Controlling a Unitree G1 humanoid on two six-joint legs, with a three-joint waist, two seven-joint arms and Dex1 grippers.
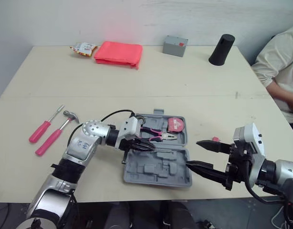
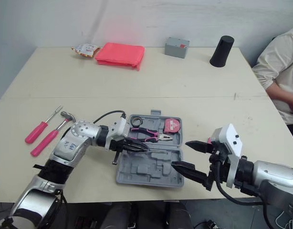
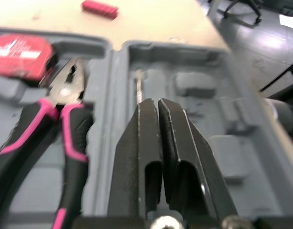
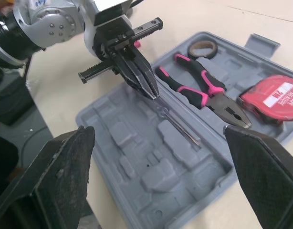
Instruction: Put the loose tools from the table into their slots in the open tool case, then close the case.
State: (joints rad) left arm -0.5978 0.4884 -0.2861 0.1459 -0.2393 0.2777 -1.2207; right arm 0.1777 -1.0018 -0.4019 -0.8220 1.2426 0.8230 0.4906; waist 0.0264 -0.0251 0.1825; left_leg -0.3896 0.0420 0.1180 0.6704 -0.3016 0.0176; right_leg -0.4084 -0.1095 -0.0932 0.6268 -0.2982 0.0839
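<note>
Beyond left gripper tips, thin metal shaft lies in tool case groove, end pinched narrow. We lower flat, then release. Right gripper wide beside case; hammer and screwdriver well behind left gripper.

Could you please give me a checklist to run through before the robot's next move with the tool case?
1. Case open and lying flat on the table: ok.
2. Left hand shut at the end of the thin metal rod lying in the case; actually gripping it: cannot tell.
3. Right hand open, empty, by the case's right edge: ok.
4. Pliers and tape measure seated in the case: ok.
5. Hammer and screwdriver stowed: not ok, both lie on the table left of the case.
</note>
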